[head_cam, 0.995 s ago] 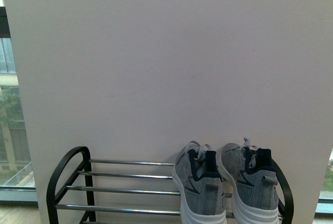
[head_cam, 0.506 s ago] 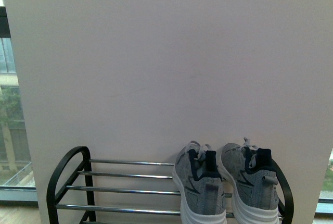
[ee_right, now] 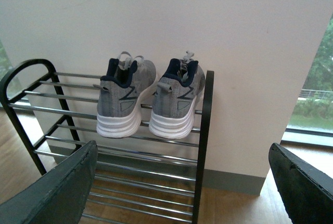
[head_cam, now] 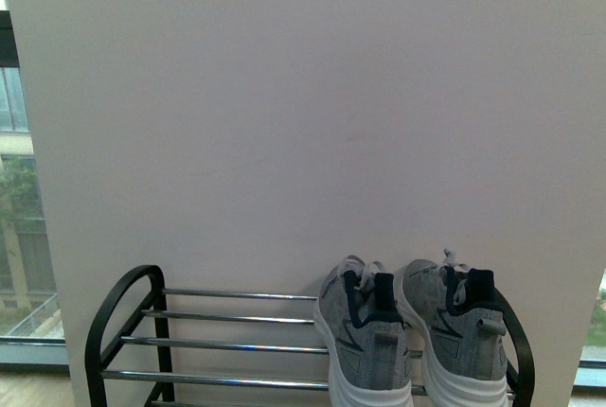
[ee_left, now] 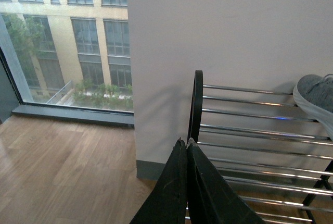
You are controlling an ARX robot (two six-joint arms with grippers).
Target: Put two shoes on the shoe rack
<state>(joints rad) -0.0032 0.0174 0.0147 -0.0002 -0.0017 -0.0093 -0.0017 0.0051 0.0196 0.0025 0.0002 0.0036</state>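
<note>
- Grey sneakers [head_cam: 367,341] sat side by side on the top tier of the shoe rack [ee_right: 204,130], at its right end, heels facing the robot, toes toward the white wall [head_cam: 303,123].
- The two sneakers were just beside each other. White soles rested across the chrome bars, and the right one was close against the rack's right side frame.
- The rest of the top tier, toward the left frame, showed only bare bars.
- Left gripper [ee_left: 186,144] was closed, its dark fingers [ee_left: 171,193] pressed together with nothing between them. It hung near the rack's left side frame, above the wood floor [ee_left: 52,172].
- Right gripper [ee_right: 182,148] was spread wide and held nothing, well apart from the sneakers and facing the rack's right end.
- A window [ee_left: 62,36] was left of the wall, with a building outside.
</note>
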